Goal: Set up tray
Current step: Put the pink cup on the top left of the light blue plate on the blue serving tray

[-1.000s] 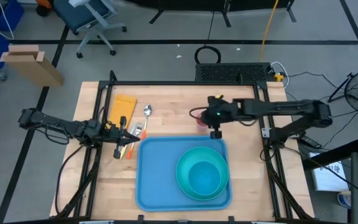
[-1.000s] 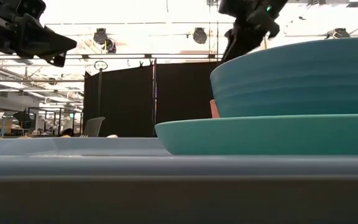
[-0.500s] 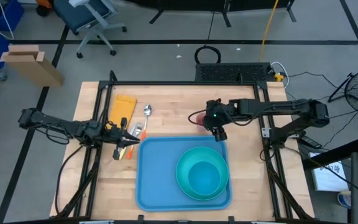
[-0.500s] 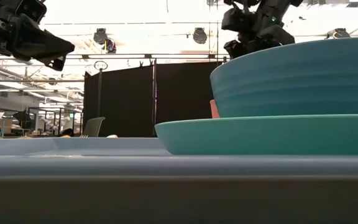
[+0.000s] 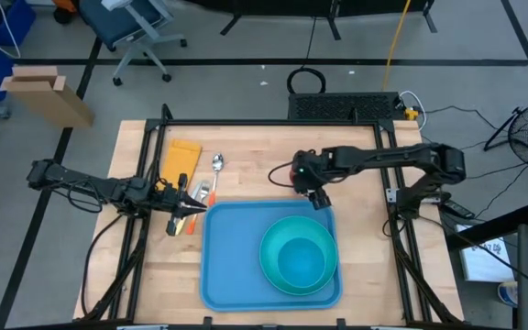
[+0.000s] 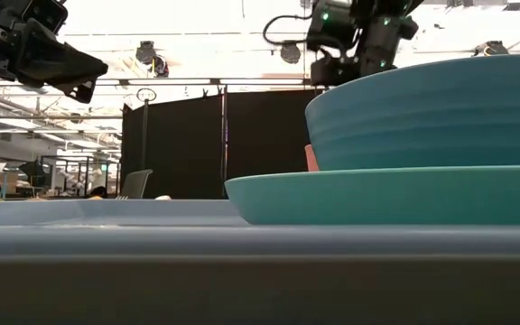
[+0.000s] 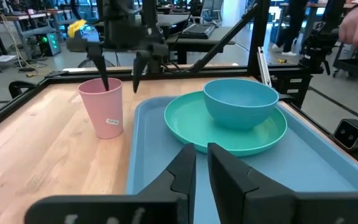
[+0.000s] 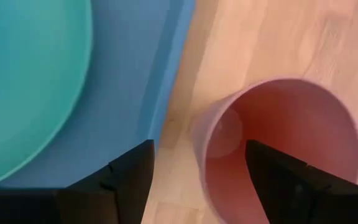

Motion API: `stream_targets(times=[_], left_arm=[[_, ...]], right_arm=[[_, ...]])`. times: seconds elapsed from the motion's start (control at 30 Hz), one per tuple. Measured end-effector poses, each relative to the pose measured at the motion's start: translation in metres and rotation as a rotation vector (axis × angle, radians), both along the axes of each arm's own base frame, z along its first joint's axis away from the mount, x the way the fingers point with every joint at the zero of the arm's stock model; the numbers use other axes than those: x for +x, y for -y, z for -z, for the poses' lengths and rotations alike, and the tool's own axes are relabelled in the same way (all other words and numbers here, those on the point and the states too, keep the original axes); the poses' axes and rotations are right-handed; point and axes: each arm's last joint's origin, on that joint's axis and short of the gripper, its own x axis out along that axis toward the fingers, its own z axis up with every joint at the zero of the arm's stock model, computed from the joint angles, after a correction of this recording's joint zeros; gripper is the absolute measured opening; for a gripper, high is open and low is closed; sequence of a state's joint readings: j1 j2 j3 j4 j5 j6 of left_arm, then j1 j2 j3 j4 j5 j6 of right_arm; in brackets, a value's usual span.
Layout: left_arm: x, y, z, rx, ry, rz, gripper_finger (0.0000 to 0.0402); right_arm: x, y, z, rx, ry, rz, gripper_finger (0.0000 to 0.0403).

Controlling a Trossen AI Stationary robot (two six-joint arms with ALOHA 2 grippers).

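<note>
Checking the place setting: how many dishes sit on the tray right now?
2: a turquoise plate on the tray, toward its right side, and a blue bowl on that plate. The pink cup stands off the tray, on the table.

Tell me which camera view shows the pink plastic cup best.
The left wrist view: the pink plastic cup stands upright on the wooden table beside the blue plastic tray, seen whole. The right wrist view shows only its open mouth from above; the low view a sliver behind the turquoise plate; in the high view the right arm mostly covers it.
</note>
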State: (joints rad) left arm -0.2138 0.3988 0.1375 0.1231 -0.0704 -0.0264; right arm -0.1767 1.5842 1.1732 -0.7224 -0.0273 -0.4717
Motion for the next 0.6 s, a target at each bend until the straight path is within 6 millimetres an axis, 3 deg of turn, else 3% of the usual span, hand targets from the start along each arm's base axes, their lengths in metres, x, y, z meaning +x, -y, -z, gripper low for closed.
stream_targets(times=[0.17,0.27,0.37,0.53,0.6], left_arm=[[0.000,0.000,0.000,0.001,0.000,0.000,0.0047],[0.000,0.000,0.000,0.002,0.001,0.000,0.0047],[0.000,0.000,0.000,0.002,0.001,0.000,0.0047],[0.000,0.000,0.000,-0.003,0.001,-0.001,0.0047],[0.000,0.000,0.000,-0.008,0.001,-0.002,0.0047]], right_arm=[[0.006,0.008,0.021,0.015,-0.074,0.028,0.0233],[0.009,0.010,0.032,0.020,-0.112,0.018,0.0205],[0.013,0.011,0.039,0.018,-0.121,0.007,0.0153],[0.014,0.011,0.037,0.005,-0.091,0.004,0.0032],[0.013,0.011,0.030,-0.005,-0.064,-0.006,0.0010]])
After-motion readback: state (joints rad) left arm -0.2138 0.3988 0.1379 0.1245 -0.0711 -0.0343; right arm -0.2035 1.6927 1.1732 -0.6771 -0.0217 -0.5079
